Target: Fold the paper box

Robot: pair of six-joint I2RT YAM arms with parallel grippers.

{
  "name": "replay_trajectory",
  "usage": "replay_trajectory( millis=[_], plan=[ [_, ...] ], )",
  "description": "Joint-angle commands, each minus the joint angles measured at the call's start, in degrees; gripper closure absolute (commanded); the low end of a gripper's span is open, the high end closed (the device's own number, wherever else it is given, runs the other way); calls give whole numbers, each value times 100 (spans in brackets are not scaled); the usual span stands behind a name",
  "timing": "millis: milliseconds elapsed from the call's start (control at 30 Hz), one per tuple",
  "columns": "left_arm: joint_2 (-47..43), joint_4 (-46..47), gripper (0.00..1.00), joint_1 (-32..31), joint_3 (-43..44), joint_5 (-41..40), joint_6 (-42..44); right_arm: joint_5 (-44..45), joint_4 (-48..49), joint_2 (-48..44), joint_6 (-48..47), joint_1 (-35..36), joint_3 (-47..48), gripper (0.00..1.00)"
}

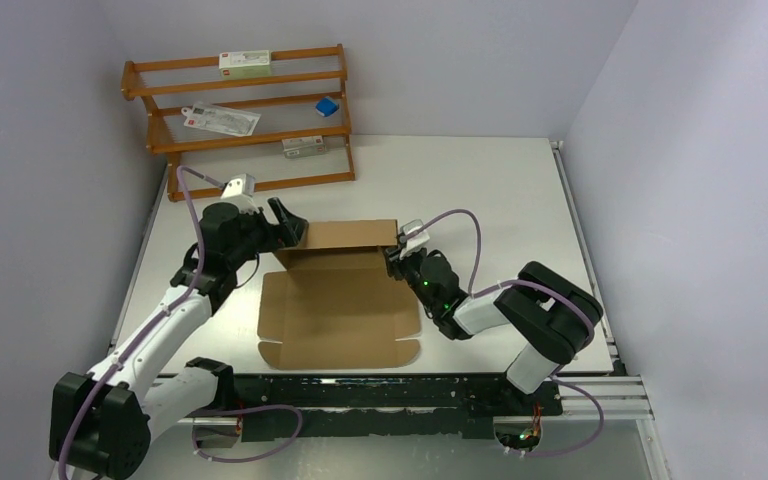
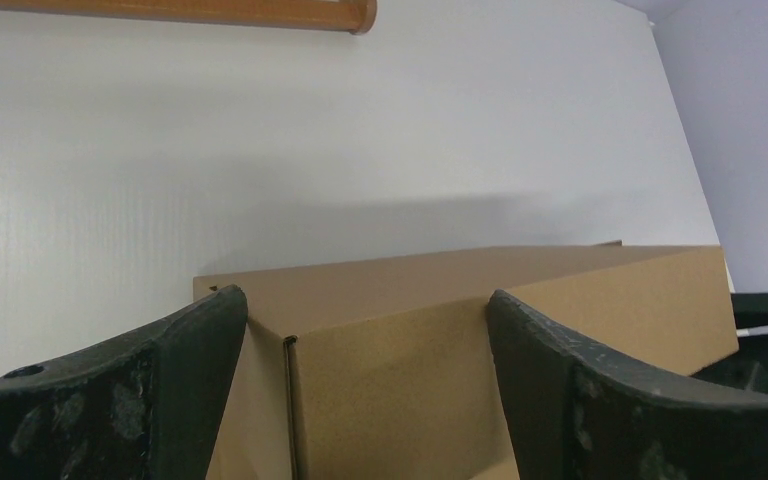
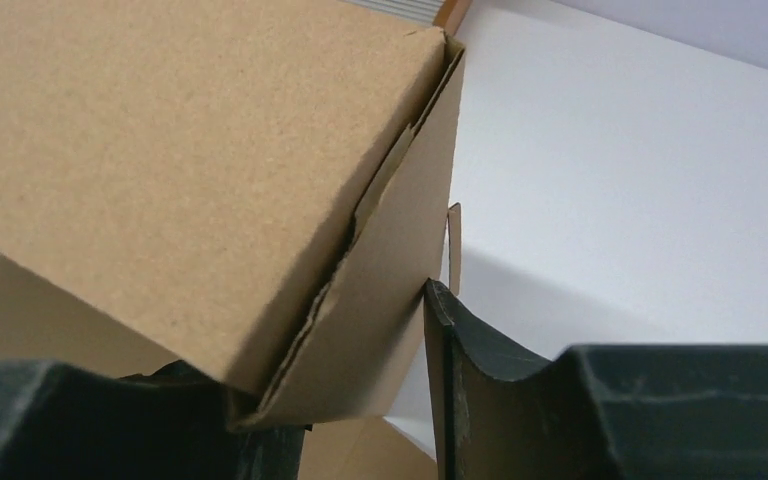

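The paper box is plain brown cardboard lying mid-table, its far part folded up into a raised wall and a flat panel with flaps spread towards me. My left gripper is at the raised part's left end. In the left wrist view it stands open, its fingers straddling the box's corner. My right gripper is at the right end. In the right wrist view it has one finger against the end flap and the other under the box, closing on the corner.
A wooden rack stands at the back left against the wall, holding small white cartons and a blue item. Its bottom bar shows in the left wrist view. A black rail runs along the table's near edge.
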Motion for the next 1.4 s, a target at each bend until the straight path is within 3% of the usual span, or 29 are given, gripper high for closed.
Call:
replay_trajectory(
  millis=[0, 267, 500, 600, 700, 800, 1133, 1367],
  plan=[
    [-132, -666, 7, -91, 9, 548, 107, 452, 110, -37, 6, 37, 250, 61],
    [-300, -1211, 4, -87, 417, 320, 335, 338, -432, -154, -181, 22, 428, 83],
    [-214, -2125, 2, -82, 1634, -281, 1154, -344, -1104, -412, -328, -37, 554, 88],
    [263, -2354, 2, -82, 2199, 131, 1342, -555, -1351, -498, -350, -49, 601, 89],
    [806, -2133, 2, -82, 2448, 1052, 1273, -789, -1486, -520, -339, -68, 628, 88],
    [1300, -1816, 8, -110, 2561, 1697, 1140, -932, -1576, -460, -334, -69, 674, 88],
    [2621, -908, 5, -756, 2852, 2219, 757, -1055, -1610, -198, -375, -77, 743, 87],
    [3222, -449, 5, -903, 2976, 2769, 572, -410, -1306, 46, -241, -73, 720, 86]
  ],
)
